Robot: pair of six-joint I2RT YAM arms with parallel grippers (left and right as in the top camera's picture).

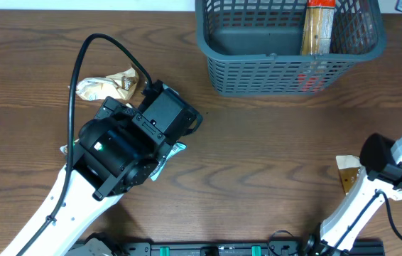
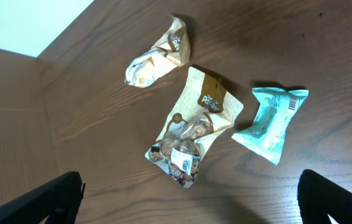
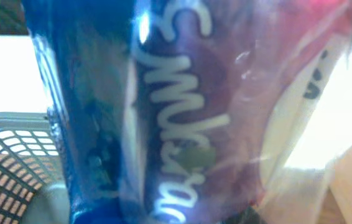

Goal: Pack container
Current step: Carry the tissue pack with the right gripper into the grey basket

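The left arm (image 1: 126, 146) reaches in from the near edge, wrist facing down over a cream packet (image 2: 154, 56), a brown-and-cream packet (image 2: 194, 127) and a teal packet (image 2: 270, 121) on the counter (image 1: 258, 156), left fingers (image 2: 61, 196) wide apart. The container (image 1: 279, 75) sits at the far edge, right of centre. The right arm (image 1: 382, 163) bends at the right edge; a blue-purple packet (image 3: 176, 112) is held in the right fingers, which are nearly closed.

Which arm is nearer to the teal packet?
Left. The left gripper hovers over the teal packet; the right arm is far off, by the table's right edge.
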